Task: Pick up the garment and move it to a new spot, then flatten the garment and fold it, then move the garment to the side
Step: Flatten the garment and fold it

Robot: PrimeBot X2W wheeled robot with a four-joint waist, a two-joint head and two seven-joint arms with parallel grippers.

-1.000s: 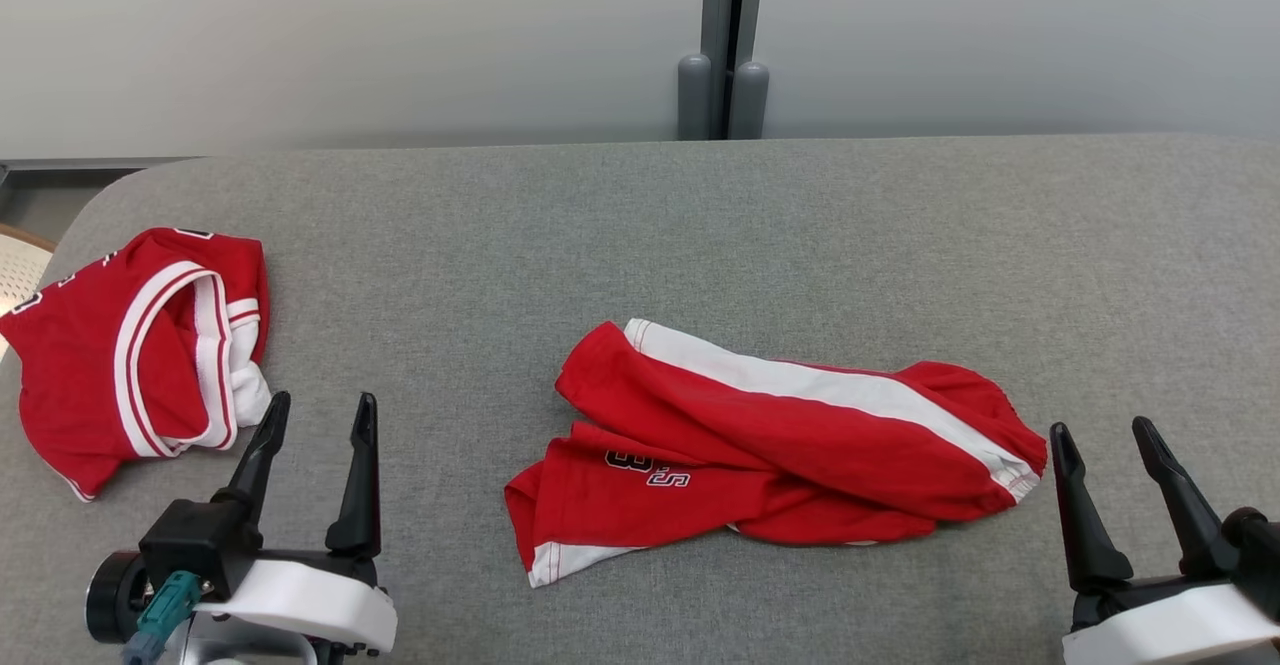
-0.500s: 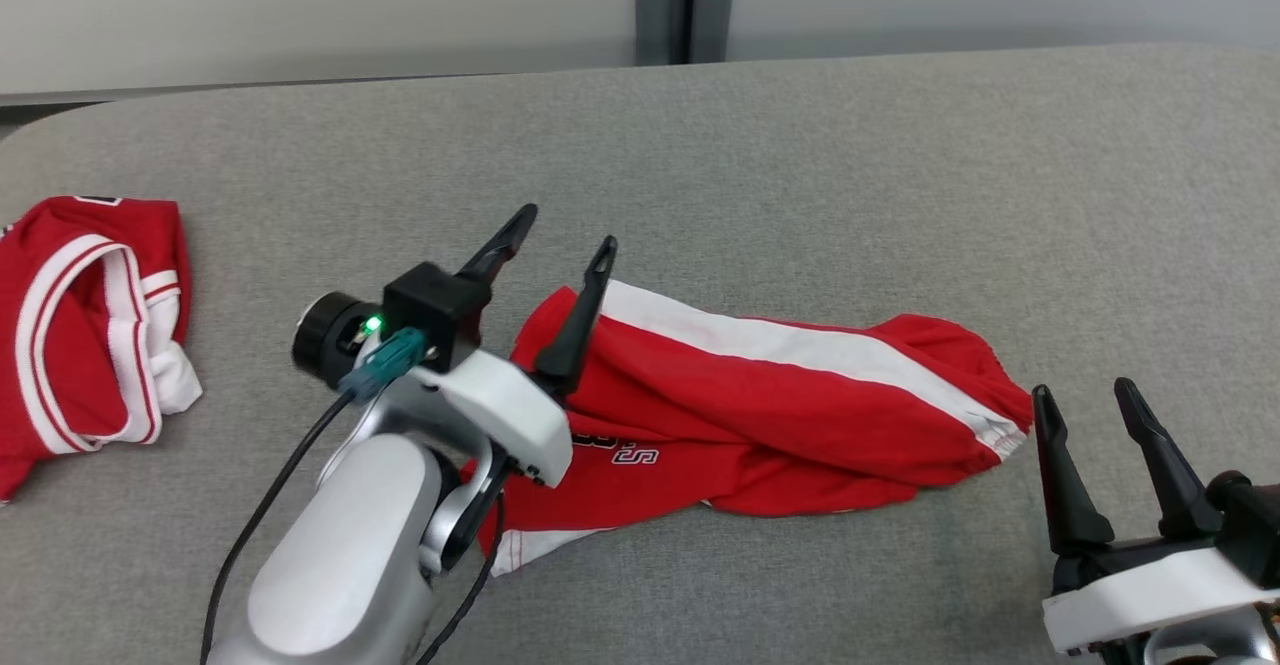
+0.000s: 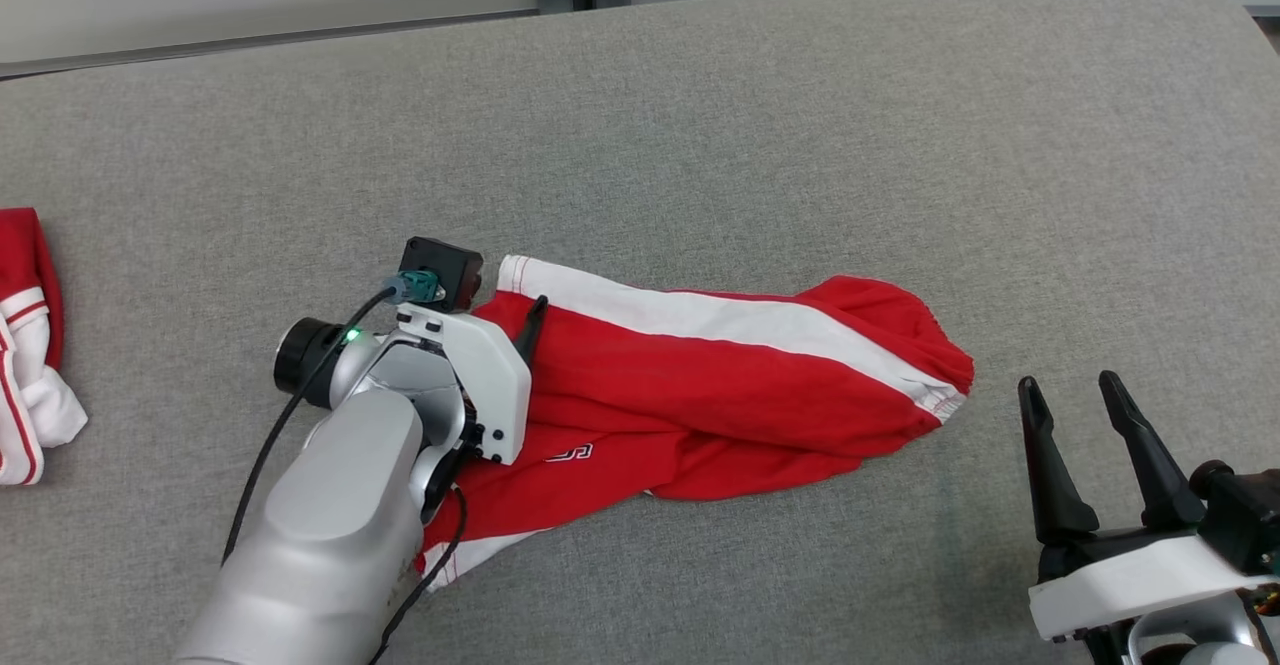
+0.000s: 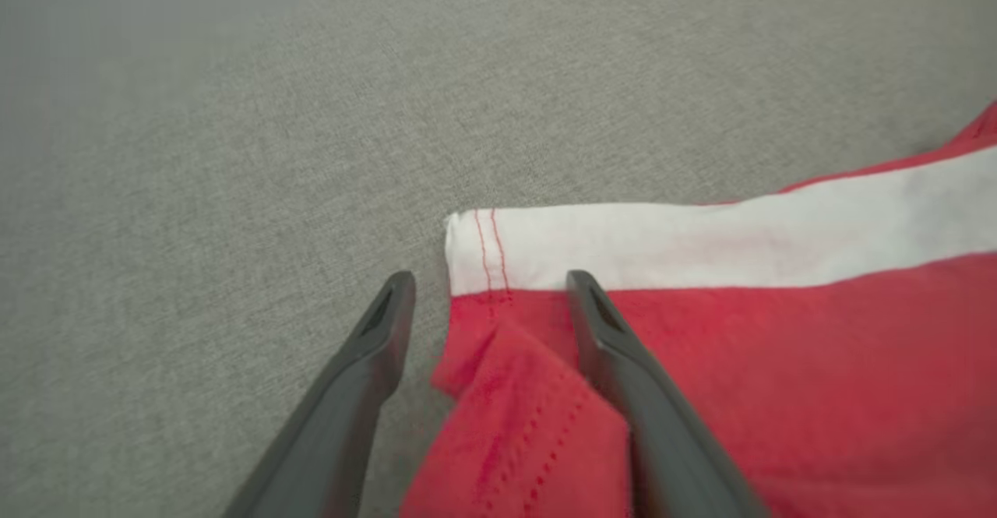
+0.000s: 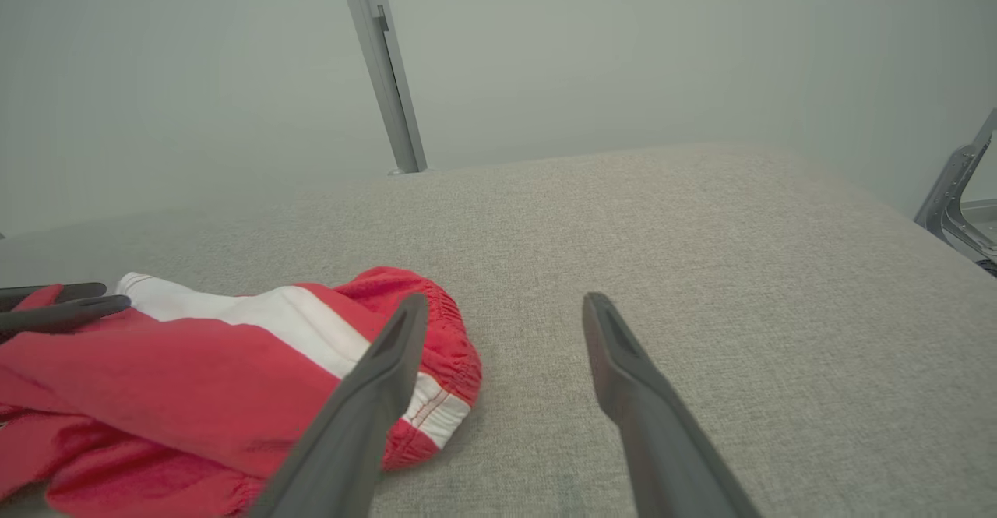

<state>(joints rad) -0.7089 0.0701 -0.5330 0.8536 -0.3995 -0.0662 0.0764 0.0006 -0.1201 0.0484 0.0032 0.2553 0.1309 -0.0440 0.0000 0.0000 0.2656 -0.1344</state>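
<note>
Left end effector (image 4: 489,280), spread, straddles the garment's (image 3: 720,385) hem; right end effector (image 3: 1068,380) spread too; second garment (image 3: 35,395) leftward.

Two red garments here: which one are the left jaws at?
The middle garment with the broad white stripe: the left gripper straddles its hemmed corner, jaws open. The other garment lies apart, far left.

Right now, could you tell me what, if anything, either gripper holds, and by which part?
Nothing is held: the open left gripper straddles a hem corner of the red garment; the right gripper stands open, apart.
</note>
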